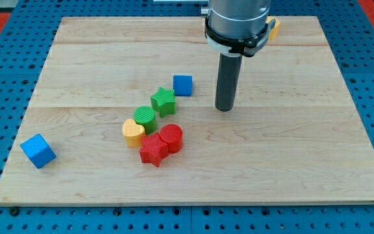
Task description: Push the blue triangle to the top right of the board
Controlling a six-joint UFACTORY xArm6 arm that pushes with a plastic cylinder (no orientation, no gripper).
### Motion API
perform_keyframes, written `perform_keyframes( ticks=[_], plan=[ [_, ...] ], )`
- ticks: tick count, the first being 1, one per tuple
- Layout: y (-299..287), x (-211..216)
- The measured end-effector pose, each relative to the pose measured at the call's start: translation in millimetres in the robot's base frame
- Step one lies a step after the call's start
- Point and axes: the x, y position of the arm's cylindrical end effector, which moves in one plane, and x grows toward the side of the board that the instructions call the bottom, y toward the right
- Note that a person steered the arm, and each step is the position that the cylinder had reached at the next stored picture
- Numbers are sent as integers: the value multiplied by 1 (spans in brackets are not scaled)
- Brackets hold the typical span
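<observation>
My tip (224, 108) rests on the wooden board (304, 149), right of centre. A small blue block (182, 85) lies a short way to the left of the tip and slightly higher in the view, apart from it; its shape reads as squarish from here. A second blue block (37, 151), cube-like, sits near the board's bottom left corner, far from the tip.
A green star (163, 101), a green round block (145, 119), a yellow heart (133, 132), a red star (152, 149) and a red round block (171, 138) form a cluster below and left of the small blue block. A yellow block (274, 27) shows partly behind the arm at the top.
</observation>
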Motion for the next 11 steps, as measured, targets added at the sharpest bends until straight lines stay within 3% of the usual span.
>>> perform_keyframes(
  ticks=[2, 3, 4, 8, 9, 11],
  plan=[
    [-32, -16],
    [-88, -38],
    [-109, -67],
    [108, -84],
    [109, -76],
    [160, -105]
  ],
)
